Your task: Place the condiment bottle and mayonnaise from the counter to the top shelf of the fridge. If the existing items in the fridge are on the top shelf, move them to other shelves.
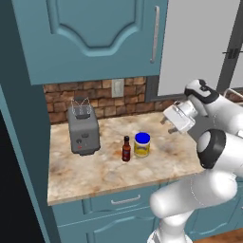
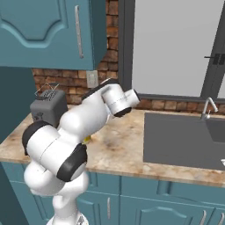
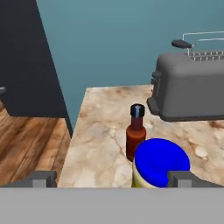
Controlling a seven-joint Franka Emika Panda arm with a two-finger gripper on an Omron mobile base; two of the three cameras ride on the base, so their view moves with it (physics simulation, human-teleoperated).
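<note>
The condiment bottle (image 1: 126, 148), slim and dark red-brown with a narrow neck, stands upright on the marbled counter (image 1: 95, 173). Right beside it stands the mayonnaise (image 1: 142, 144), a squat jar with a blue lid and yellow label. In the hand view the mayonnaise (image 3: 161, 162) is nearest and the bottle (image 3: 136, 131) is just behind it. My gripper (image 1: 166, 126) hovers open to the right of the jar and above it, touching nothing. Its fingertips (image 3: 181, 178) stand wide apart. The fridge's black side (image 3: 26, 57) rises past the counter's end. The top shelf and existing items are out of view.
A grey toaster (image 1: 83, 130) stands on the counter to the left of the bottle, against the brick wall (image 1: 99, 97). Teal wall cabinets (image 1: 90, 38) hang above. A sink (image 2: 184, 136) with a faucet (image 2: 210, 105) lies to the right.
</note>
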